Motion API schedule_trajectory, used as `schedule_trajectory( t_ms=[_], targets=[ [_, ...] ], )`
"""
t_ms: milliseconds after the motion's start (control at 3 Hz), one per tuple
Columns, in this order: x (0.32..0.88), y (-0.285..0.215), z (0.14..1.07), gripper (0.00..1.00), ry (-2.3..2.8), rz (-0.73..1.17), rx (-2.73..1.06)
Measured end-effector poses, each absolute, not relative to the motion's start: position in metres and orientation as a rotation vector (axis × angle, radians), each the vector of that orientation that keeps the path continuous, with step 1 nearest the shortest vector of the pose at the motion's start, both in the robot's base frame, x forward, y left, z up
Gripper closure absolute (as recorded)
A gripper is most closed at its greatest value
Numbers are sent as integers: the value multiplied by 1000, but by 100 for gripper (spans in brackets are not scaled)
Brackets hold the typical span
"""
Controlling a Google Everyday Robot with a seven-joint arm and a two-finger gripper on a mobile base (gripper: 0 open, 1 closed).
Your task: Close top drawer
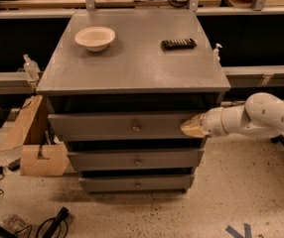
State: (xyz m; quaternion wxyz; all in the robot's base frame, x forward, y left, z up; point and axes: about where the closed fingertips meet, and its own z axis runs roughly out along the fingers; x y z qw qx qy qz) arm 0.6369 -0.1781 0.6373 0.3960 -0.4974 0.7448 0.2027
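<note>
We are at the pushing step: our gripper point(191, 126) sits at the right end of the top drawer point(127, 127), which stands partly out. The gripper is shut. Next, we judge, comes a straight, level push inward.

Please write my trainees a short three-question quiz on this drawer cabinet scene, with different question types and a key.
1. True or false: the top drawer is fully shut.
2. Where is the gripper? A: above the cabinet. B: at the right end of the top drawer's front. C: down at the floor.
3. Name the two things lying on top of the cabinet.

Key
1. False: it sticks out, with a dark gap above its front.
2. B.
3. A pale bowl and a black remote.
</note>
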Motion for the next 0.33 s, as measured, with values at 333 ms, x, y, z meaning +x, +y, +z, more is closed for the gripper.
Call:
schedule_trajectory(
  t_ms=[333],
  targets=[
    [641,-176,637,100,1889,519,-1262]
  ],
)
